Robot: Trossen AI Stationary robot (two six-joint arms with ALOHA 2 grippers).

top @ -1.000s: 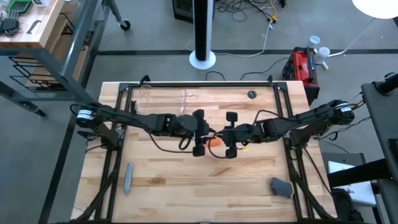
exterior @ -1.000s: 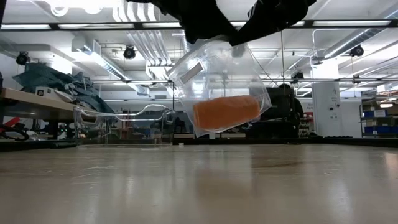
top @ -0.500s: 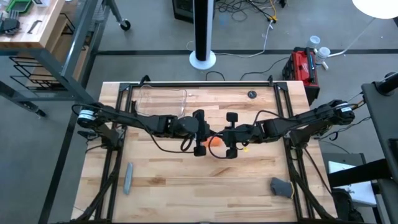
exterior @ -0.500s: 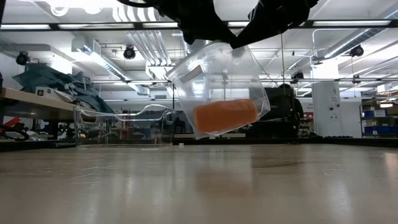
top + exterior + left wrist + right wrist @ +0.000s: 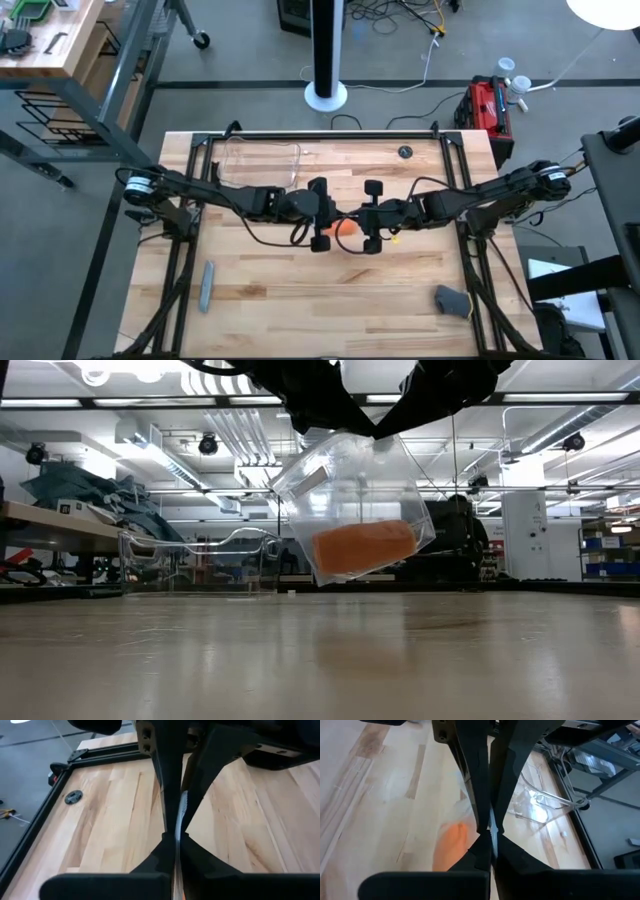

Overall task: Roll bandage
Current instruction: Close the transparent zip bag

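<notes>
The bandage (image 5: 362, 547) is a stubby orange roll lying in the bottom of a clear plastic bag (image 5: 345, 475). The bag hangs above the middle of the table, clear of it. My left gripper (image 5: 328, 216) and my right gripper (image 5: 362, 220) meet over the bag from either side, and both are shut on its top. From above, the orange roll (image 5: 346, 227) shows between them. The right wrist view shows the roll (image 5: 451, 845) below the fingers through the plastic. My left gripper pinches the bag's top edge (image 5: 181, 812) between its two shut fingers, coming level from the table's left. The thin plastic runs between the fingers. The bag hangs below, lifted clear of the table. My right gripper pinches the bag's top edge (image 5: 490, 822) between its two shut fingers, coming level from the table's right, opposite the left gripper. The bag hangs below it with the roll in its bottom, clear of the table.
A clear plastic tray (image 5: 262, 158) stands at the far left of the table. A grey bar (image 5: 206, 285) lies near the front left. A grey lump (image 5: 452, 300) sits at the front right, and a small black disc (image 5: 404, 152) lies near the far edge.
The bag has swayed a little while hanging from both grippers. The roll inside now lies slightly tilted, its right end a bit lower than before. Both grippers stay shut on the bag.
</notes>
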